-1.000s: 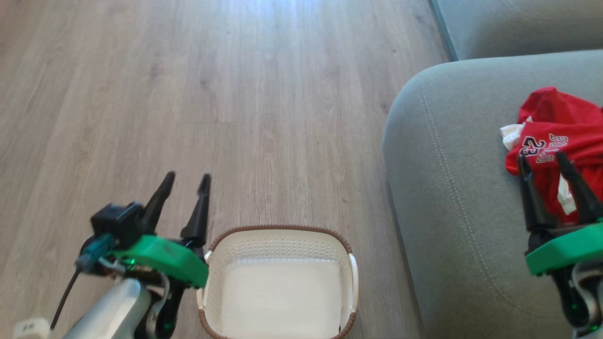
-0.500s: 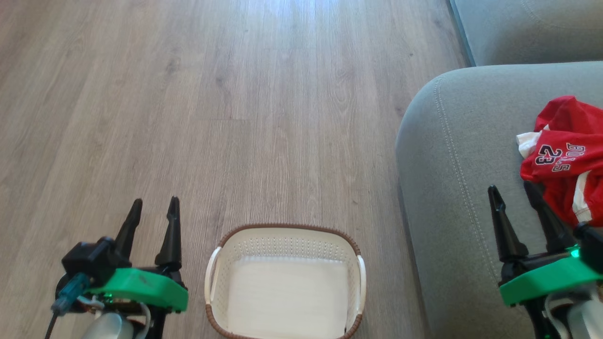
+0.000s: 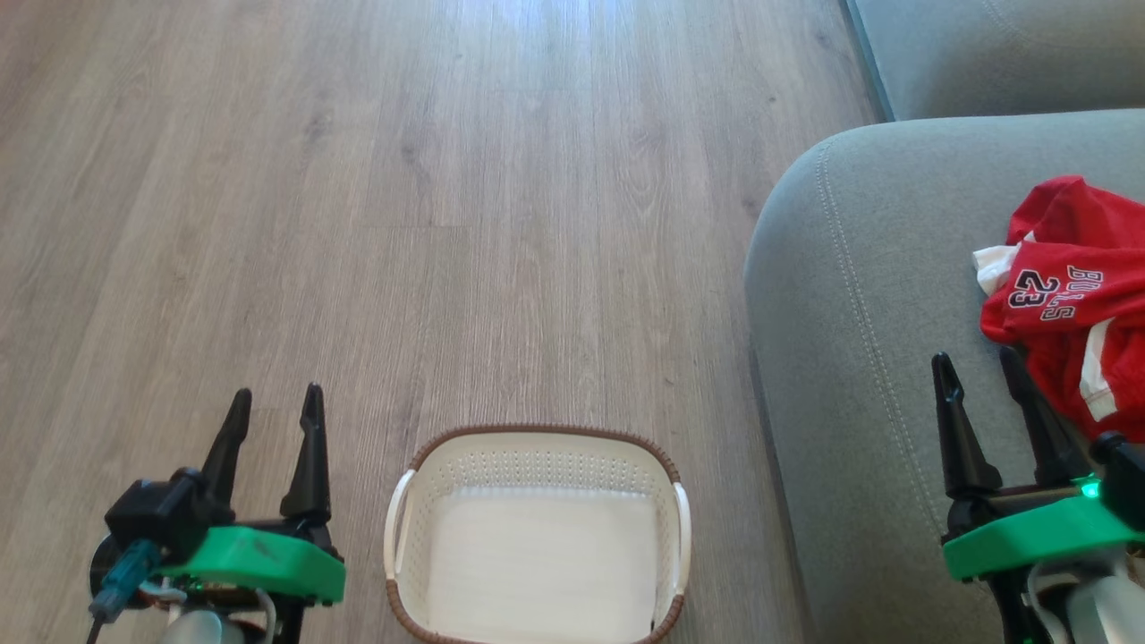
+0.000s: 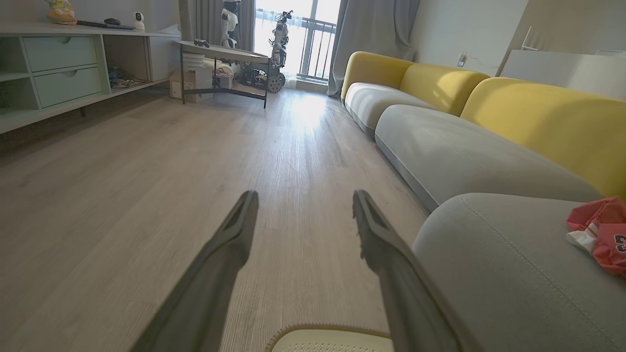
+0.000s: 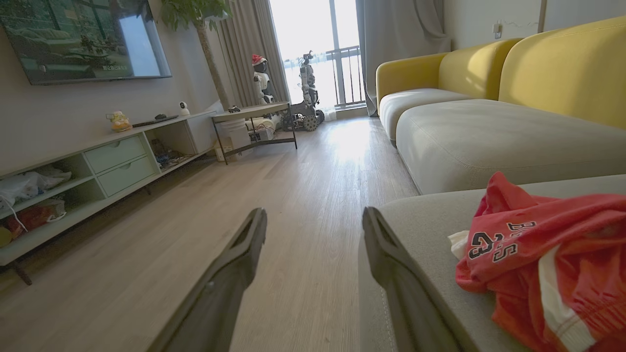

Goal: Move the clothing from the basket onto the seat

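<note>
Grey upholstered fabric seat (image 3: 859, 268) carries the crumpled red, white-trimmed clothing (image 3: 1073, 304), and the cream perforated plastic basket (image 3: 537, 465) on the wood floor (image 3: 447, 224) lies empty, so I judge the transfer not yet done. My right gripper (image 3: 975, 358) has drawn back off the cloth to just beside it. Both it and my left gripper (image 3: 276, 392) stand spread wide, holding nothing.
</note>
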Controlling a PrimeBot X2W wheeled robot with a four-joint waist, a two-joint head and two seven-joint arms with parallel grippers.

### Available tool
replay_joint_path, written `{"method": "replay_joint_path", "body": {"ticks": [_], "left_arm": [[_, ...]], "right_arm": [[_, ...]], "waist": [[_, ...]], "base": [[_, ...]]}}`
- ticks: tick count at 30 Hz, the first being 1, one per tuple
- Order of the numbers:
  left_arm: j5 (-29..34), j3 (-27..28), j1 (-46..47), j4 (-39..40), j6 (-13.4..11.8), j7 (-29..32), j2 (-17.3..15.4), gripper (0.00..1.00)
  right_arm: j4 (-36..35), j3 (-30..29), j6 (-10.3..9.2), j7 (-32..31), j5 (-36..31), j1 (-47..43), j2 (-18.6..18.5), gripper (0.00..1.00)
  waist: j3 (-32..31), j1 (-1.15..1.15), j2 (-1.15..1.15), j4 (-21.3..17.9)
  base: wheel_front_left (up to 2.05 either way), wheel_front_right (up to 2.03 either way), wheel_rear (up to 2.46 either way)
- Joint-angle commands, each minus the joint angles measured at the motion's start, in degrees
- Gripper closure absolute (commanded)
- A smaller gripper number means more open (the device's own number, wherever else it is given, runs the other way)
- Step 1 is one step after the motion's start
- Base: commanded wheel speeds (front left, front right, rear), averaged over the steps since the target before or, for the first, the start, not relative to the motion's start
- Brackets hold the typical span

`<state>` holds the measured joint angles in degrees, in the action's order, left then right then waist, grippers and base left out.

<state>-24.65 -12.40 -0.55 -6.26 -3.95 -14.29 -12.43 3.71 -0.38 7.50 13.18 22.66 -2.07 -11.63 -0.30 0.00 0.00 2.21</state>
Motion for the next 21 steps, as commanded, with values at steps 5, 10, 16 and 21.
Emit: {"method": "replay_joint_path", "body": {"ticks": [5, 10, 16, 21], "left_arm": [[1.8, 3.7, 1.8, 0.8, 1.4, -0.7, 0.5, 0.00], [3.3, 4.8, 1.9, 0.2, 2.0, -0.7, 1.6, 0.00], [4.3, 5.8, 1.8, -0.4, 3.4, -0.7, 2.6, 0.00], [3.4, 3.5, -0.7, -4.9, 3.5, 0.3, 3.5, 1.00]], "right_arm": [[-1.8, 1.0, -0.01, 0.7, -0.2, 1.0, -0.7, 0.00], [-1.6, 1.4, -0.01, 0.7, 0.0, 1.3, -0.8, 0.00], [-1.3, 1.9, -0.01, 0.8, 0.1, 1.5, -0.9, 0.00], [3.4, 1.2, 0.01, -0.2, 0.5, -0.4, 1.0, 1.00]], "waist": [[0.1, 0.00, 0.00, -0.3], [0.0, 0.00, 0.00, -0.4], [-0.1, 0.00, 0.00, -0.6], [-0.1, 0.00, 0.00, -0.6]], "base": [[0.00, 0.00, 0.00], [0.00, 0.00, 0.00], [0.00, 0.00, 0.00], [0.00, 0.00, 0.00]]}}
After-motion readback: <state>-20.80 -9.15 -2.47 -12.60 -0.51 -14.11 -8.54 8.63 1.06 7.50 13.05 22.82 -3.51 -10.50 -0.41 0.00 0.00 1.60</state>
